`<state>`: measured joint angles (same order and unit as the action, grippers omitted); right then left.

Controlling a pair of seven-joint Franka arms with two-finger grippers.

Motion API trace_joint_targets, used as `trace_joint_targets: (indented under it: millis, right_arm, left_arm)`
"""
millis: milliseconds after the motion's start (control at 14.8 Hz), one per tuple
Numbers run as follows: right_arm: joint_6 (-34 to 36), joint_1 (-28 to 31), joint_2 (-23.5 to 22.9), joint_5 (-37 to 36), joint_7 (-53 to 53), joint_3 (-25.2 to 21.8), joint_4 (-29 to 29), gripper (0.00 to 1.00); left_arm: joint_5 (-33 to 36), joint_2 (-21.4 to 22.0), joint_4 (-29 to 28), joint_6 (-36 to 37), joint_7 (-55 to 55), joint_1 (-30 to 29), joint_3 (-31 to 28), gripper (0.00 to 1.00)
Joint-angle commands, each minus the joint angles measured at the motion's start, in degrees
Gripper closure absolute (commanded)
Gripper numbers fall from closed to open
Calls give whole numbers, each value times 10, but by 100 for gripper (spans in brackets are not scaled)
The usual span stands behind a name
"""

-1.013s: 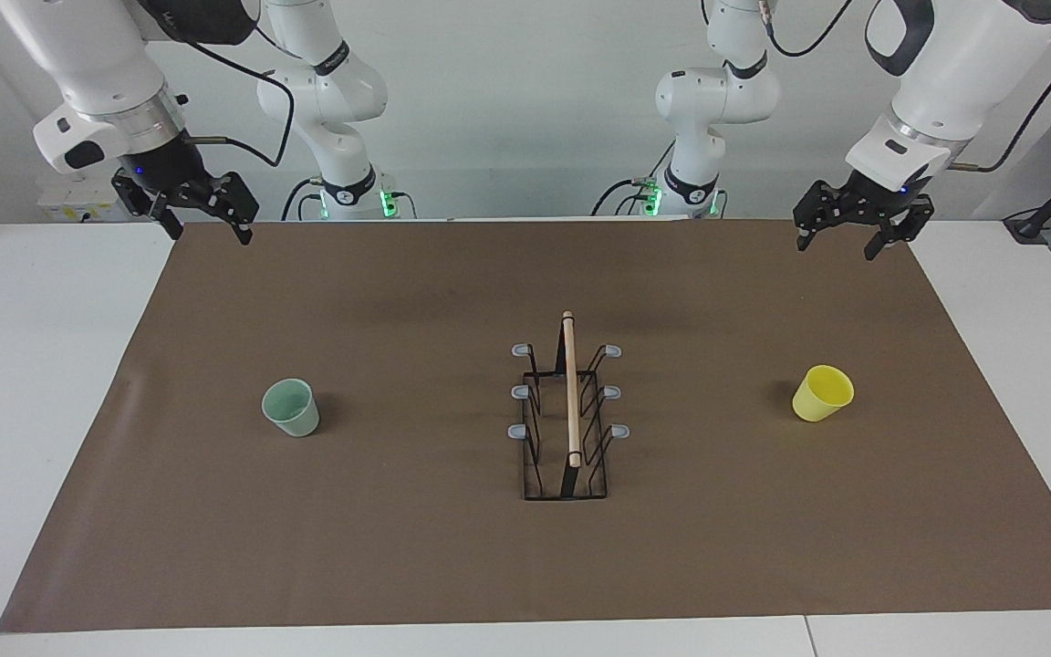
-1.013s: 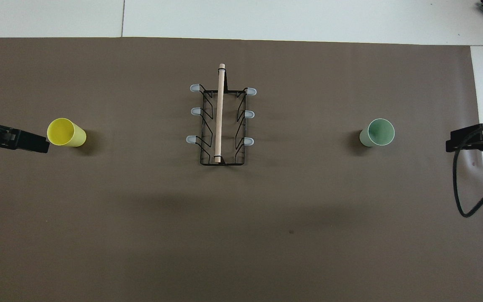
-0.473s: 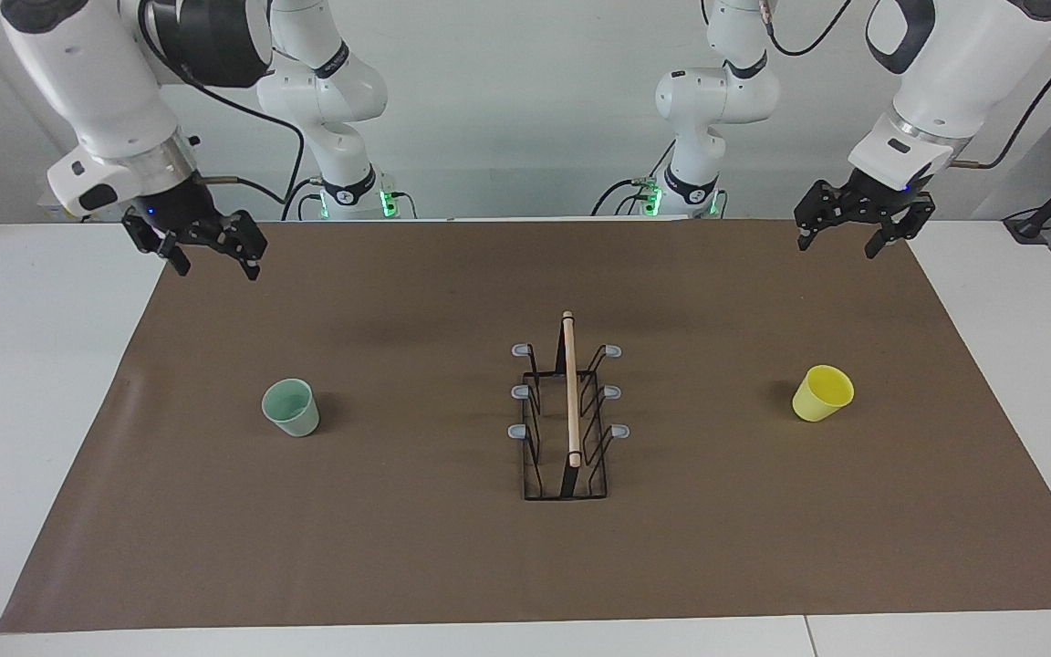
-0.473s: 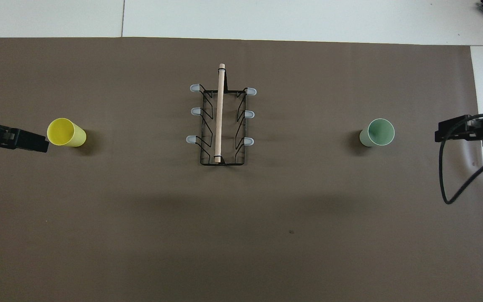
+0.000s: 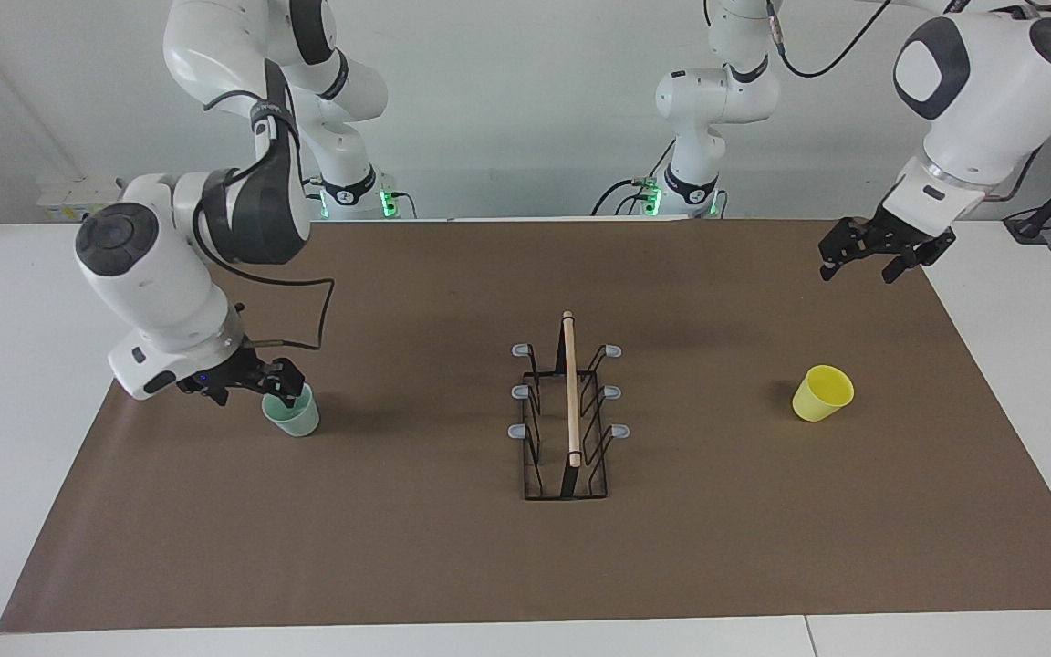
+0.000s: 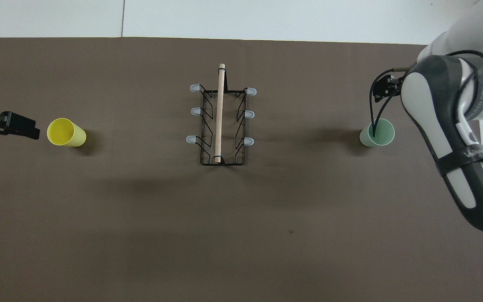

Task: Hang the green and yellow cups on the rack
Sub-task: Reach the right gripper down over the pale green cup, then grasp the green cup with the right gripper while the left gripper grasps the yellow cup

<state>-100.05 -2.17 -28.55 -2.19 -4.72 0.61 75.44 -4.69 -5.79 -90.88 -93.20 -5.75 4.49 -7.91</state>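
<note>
- The left pincer (image 5: 861, 266) hangs in the air over the brown mat (image 5: 452, 566) at the left arm's end of the surface (image 5: 15, 319). Its fingers are spread, it carries nothing, and it is well apart from the yellow cup.
- The right pincer (image 5: 256, 394) is in the air, still well above the green cup (image 5: 293, 418). Its fingers are spread, and both fingertips are still well above the cup's rim.
- The green cup stands upright, mouth up, on the mat toward the right arm's end. It is not yet lifted.
- The yellow cup (image 5: 822, 394) stands on the mat toward the left arm's end, about as far from the robots as the green one.
- The rack (image 5: 571, 392) stands between the two cups, well apart from both, and all six grey-tipped pegs (image 5: 614, 350) are bare.
- My judgement is that the step in hand is the grasp of the green cup.
    - One finger should go inside the mouth and one outside, pinching the wall well below the rim.
    - The squeeze should be gentle, since thin plastic may flex or slip.
    - The cup should be lifted straight up before any move sideways.
- For hanging, the cup should probably be turned mouth-down toward a peg on the rack's side facing the right arm.
</note>
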Motion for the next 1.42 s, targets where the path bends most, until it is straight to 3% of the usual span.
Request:
trace_joint_targets:
  millis: [0,203,405,675,1013,1148,1350]
  right_arm:
    - [20,4,-34,-26,20,30,-33,0]
    - [78,-34,-66,-93,91,32,-38,0]
    - [79,-59,-84,-155,179,35,-27,0]
    - [46,-88,-90,-271,326,35,6,0]
    - [16,-130,-52,-392,428,36,123,0]
    - [-13,-134,-34,-454,442,36,173,0]
    - [-44,-137,-14,-488,434,36,230,0]
  left_arm:
    - [-44,-74,68,6,73,3,-41,6]
    - [-86,-101,68,-11,182,3,-67,6]
    - [-151,-149,94,-18,271,8,-114,10]
    - [-203,-221,153,-42,412,-10,-126,10]
    - [-297,-288,175,-56,602,-49,-133,8]
    - [-361,-293,146,-88,647,-65,-152,1]
    - [-385,-293,104,-96,666,-73,-155,0]
